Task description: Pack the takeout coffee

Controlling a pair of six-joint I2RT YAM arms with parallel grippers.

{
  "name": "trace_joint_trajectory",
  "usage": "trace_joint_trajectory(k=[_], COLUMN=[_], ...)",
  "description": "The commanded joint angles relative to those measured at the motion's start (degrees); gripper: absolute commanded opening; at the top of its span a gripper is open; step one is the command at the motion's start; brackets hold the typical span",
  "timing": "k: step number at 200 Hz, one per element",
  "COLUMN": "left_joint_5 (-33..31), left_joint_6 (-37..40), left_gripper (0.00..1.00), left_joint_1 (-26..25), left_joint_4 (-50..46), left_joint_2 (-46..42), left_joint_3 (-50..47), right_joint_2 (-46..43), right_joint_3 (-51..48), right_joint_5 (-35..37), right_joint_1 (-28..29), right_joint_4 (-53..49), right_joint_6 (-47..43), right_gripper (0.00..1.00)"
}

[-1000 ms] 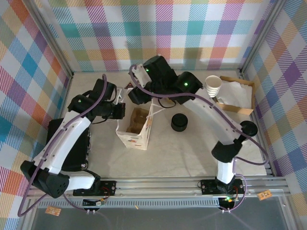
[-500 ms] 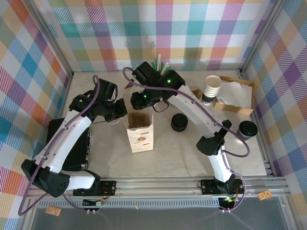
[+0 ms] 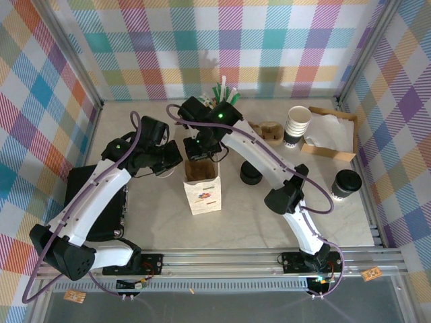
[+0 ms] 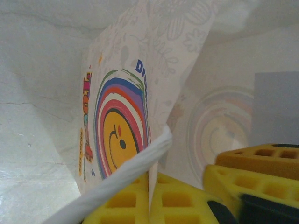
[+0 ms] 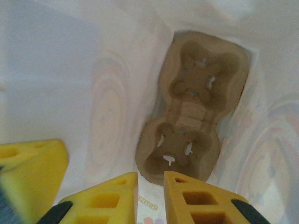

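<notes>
The bag (image 3: 204, 195) stands upright on the desk (image 3: 256, 222), closest to the arms, with its mouth open. The job just now looks to be holding that mouth wide and steady. The left jaws are closed on the bag's left rim, and the yellow fingers (image 4: 124, 205) pinch a fold of paper flat. That grip wants to be gentle and level, because a sideways tug could tip so light a bag or crease it shut. The right jaws hang at the far rim, looking straight down inside. They are drawn nearly together with a thin gap, and I cannot tell whether they have caught any paper.

The coffee (image 3: 347, 183) sits on the desk well off to the right, apart from the bag and not yet packed. I'd judge the right arm (image 3: 259, 151) has to fetch it. It should take the cup round the body below the lid, keep it upright, and lower it straight into a well of the tray (image 5: 191, 112) at the bag's bottom.

The bag is thin white paper printed with a rainbow ring and a smiling face. It is so thin that the rings show faintly through the inner walls. The tray is brown moulded pulp, matt and rough, with rounded wells that have small slits in their floors. The coffee is a white paper cup under a round black plastic lid. Just right of the bag squats a black stack of lids (image 3: 250, 173). Farther back stands a tapered stack of cups (image 3: 297, 124), white and lidless.
</notes>
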Motion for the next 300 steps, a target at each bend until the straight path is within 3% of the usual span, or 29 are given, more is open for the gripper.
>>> trace_joint_trajectory(k=[1,122,199,300], left_joint_5=[-2.28,-9.9,-8.58,-9.56], left_joint_6=[-2.16,-8.6,-7.98,-7.39], left_gripper=[0.0,0.0,0.0,0.0], left_joint_1=[-1.83,-4.91,-5.08,-5.12], left_joint_4=[1.19,0.16,3.17,0.17], left_joint_2=[-0.38,-1.38,-1.11,-2.31], left_joint_3=[-0.42,-1.38,-2.4,-1.55], right_joint_2=[1.99,3.37,4.68,4.21], right_joint_3=[1.94,-2.86,-4.37,-11.69], right_joint_5=[-0.84,-3.61,-4.94,-8.0], right_joint_1=[-0.28,-0.06,0.77,0.77], right_joint_4=[-4.27,-5.57,-7.02,-3.73], right_joint_6=[1.54,0.94,-0.48,-1.15], right_gripper=[0.2,0.12,0.11,0.06])
